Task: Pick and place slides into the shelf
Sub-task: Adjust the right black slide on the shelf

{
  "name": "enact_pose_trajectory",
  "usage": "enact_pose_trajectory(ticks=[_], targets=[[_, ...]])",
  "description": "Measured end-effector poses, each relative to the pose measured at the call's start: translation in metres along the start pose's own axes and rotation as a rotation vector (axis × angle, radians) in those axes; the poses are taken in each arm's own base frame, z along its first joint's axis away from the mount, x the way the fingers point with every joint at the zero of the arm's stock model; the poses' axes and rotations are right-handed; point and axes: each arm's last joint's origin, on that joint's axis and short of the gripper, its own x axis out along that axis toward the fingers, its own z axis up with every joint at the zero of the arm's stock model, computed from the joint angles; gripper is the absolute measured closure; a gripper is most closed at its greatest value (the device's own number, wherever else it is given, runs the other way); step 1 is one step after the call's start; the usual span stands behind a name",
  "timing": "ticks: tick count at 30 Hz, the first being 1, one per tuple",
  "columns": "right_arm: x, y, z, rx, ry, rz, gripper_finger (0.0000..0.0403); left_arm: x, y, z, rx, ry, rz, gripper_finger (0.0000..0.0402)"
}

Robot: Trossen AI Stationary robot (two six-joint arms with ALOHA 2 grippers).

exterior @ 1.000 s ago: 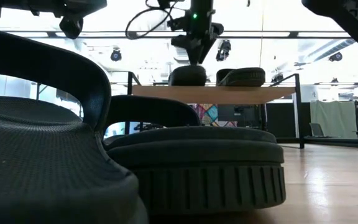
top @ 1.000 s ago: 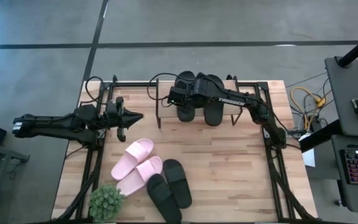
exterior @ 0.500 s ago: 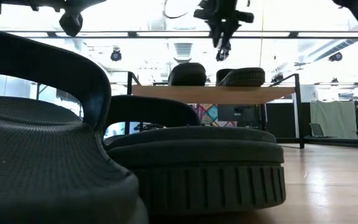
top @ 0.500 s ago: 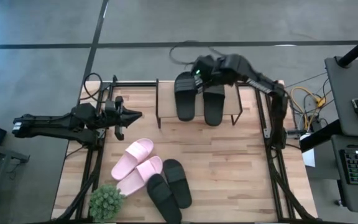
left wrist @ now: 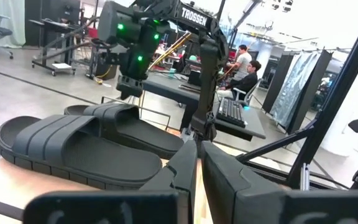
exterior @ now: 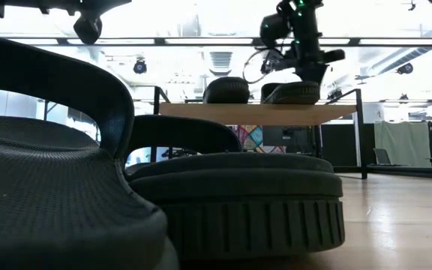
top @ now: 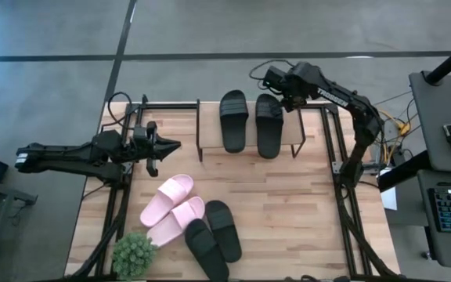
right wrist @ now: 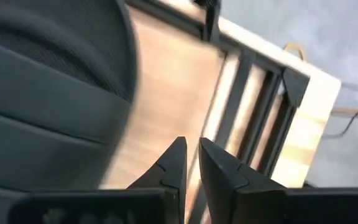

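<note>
Two black slides [top: 234,119] [top: 269,124] lie side by side, soles down, on the shelf's [top: 290,135] wooden top board at the table's far edge. They also show in the low view [exterior: 226,90] [exterior: 295,91] and the left wrist view [left wrist: 73,152]. My right gripper [top: 280,84] hovers shut above the far end of the right-hand one, touching nothing; in its wrist view [right wrist: 191,152] that slide [right wrist: 42,93] is beside the fingers. My left gripper [top: 171,145] is shut and empty at the table's left. Two pink slides [top: 167,200] [top: 177,222] and two black slides [top: 222,229] [top: 206,249] lie on the near tabletop.
A small green plant [top: 134,253] stands at the near left corner. Black metal frames [top: 337,157] run along the table's left and right sides. Bare tabletop [top: 288,211] lies at the centre and right. In the low view the near black slides [exterior: 238,202] fill the foreground.
My right gripper has moved away from the left black slide on the shelf and swung toward the table's far right, ending above the far end of the right slide. Both slides on the shelf have stayed where they were.
</note>
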Motion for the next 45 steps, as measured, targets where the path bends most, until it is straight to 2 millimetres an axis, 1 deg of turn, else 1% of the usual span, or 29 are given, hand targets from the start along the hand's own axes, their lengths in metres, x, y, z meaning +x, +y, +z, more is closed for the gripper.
enact_pose_trajectory(ticks=[2, 5, 7, 10, 17, 26, 30, 34, 37, 39, 41, 43, 45], targets=[[0.006, -0.003, -0.005, 0.003, 0.046, 0.028, 0.0373, 0.001, 0.0, -0.001, 0.001, 0.004, 0.001, 0.0391], [0.007, -0.003, -0.014, -0.01, 0.088, 0.077, 0.0375, 0.002, 0.0, -0.002, 0.01, 0.01, 0.003, 0.0391], [0.008, 0.0, -0.019, -0.023, 0.103, 0.099, 0.0374, 0.003, 0.0, -0.003, 0.013, 0.017, 0.005, 0.0391], [0.01, 0.006, -0.021, -0.031, 0.101, 0.149, 0.0374, 0.005, 0.0, -0.005, 0.015, 0.028, 0.008, 0.0391], [0.011, 0.022, -0.014, -0.024, 0.012, 0.28, 0.0374, 0.009, 0.0, -0.007, 0.018, 0.044, 0.012, 0.0391], [0.009, 0.029, 0.0, 0.017, -0.126, 0.349, 0.0374, 0.009, 0.0, -0.004, 0.012, 0.019, 0.005, 0.0391], [0.009, 0.028, -0.001, 0.014, -0.121, 0.34, 0.0374, 0.01, 0.0, -0.005, 0.012, 0.024, 0.006, 0.0391], [0.007, 0.016, -0.014, -0.028, -0.05, 0.218, 0.0374, 0.01, 0.0, -0.005, 0.003, 0.026, 0.007, 0.0391], [-0.001, 0.007, -0.029, -0.064, 0.024, 0.184, 0.0374, 0.011, 0.0, -0.006, -0.012, 0.032, 0.009, 0.0391], [-0.01, 0.005, -0.04, -0.09, 0.061, 0.229, 0.0374, 0.011, 0.0, -0.007, -0.011, 0.037, 0.01, 0.0391], [-0.02, 0.006, -0.051, -0.117, 0.092, 0.313, 0.0374, 0.012, 0.0, -0.008, -0.009, 0.041, 0.012, 0.0391], [-0.028, 0.01, -0.063, -0.137, 0.105, 0.37, 0.0374, 0.013, 0.0, -0.009, -0.009, 0.044, 0.012, 0.0391], [-0.033, 0.019, -0.074, -0.157, 0.124, 0.395, 0.0374, 0.013, 0.0, -0.009, -0.008, 0.048, 0.013, 0.0391]])
